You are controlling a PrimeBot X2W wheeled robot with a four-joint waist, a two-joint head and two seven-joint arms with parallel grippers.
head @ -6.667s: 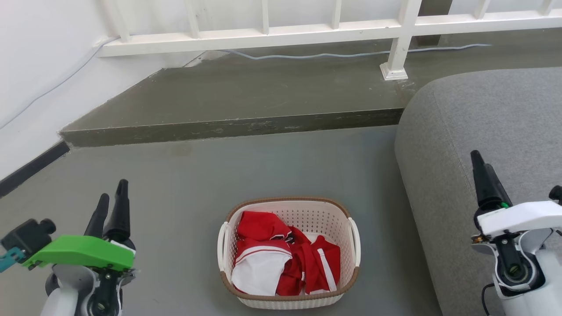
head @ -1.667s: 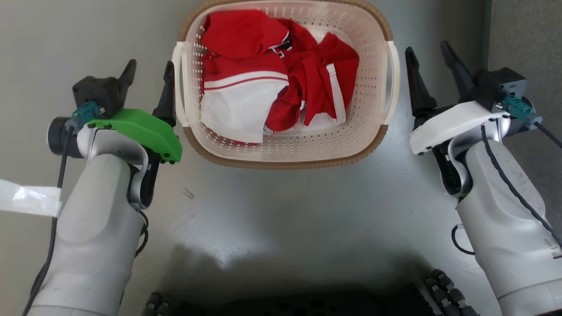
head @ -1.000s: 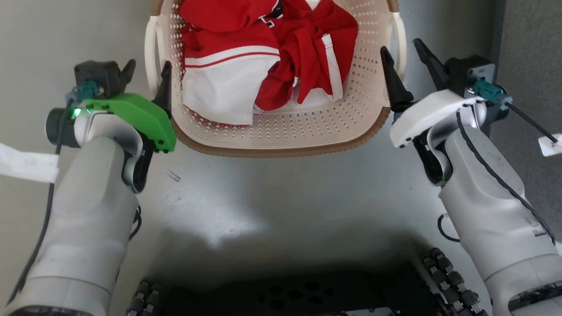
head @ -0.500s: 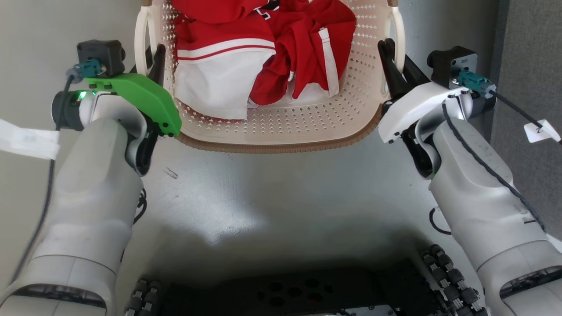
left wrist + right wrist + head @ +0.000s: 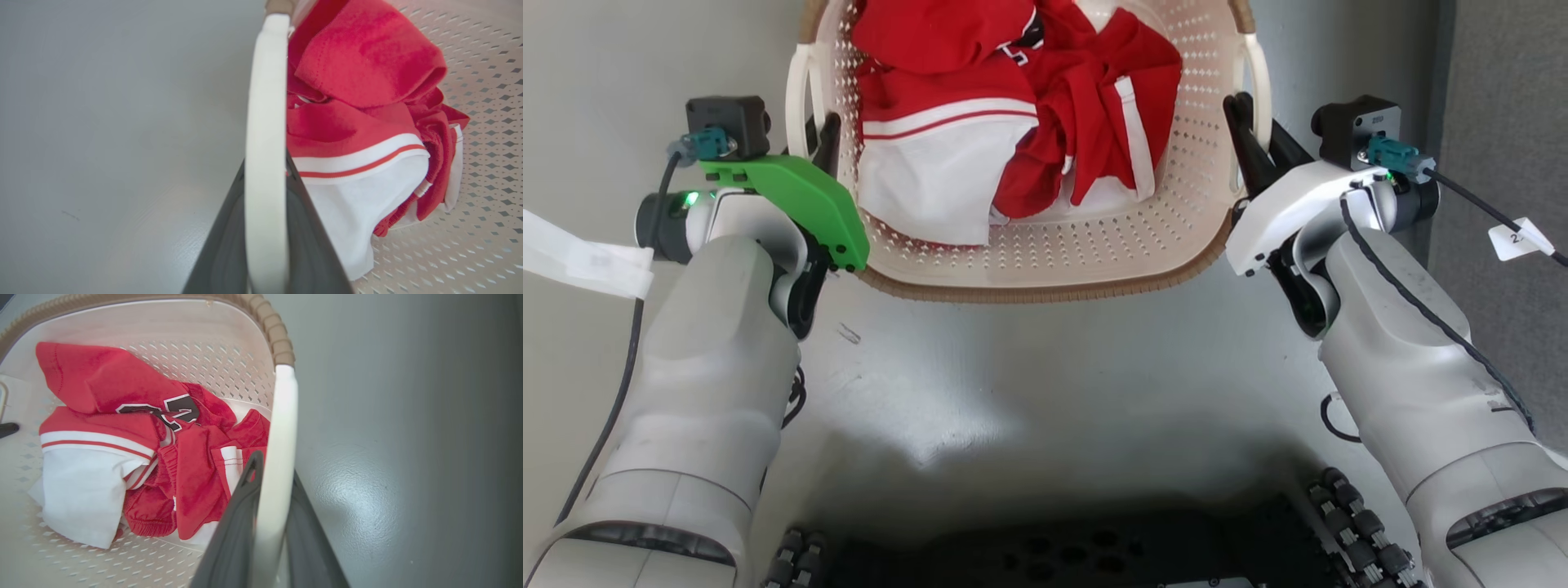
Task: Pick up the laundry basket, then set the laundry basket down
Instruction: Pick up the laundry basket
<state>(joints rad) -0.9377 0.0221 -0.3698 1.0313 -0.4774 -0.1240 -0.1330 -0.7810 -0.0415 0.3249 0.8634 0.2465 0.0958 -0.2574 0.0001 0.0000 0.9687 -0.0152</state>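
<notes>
Rig check from my end: both forearms are pale grey shells, the left forearm at 8 o'clock in the head view, the right forearm at 4. The left wrist wears a bright green cover, the right a white cover. Each has a black camera block with a teal plug and black cable. There's a white tape flag at 9 and a small tag at 3. The left gripper and right gripper have dark tapered fingers. The black base at 6 has ribbed rollers.
</notes>
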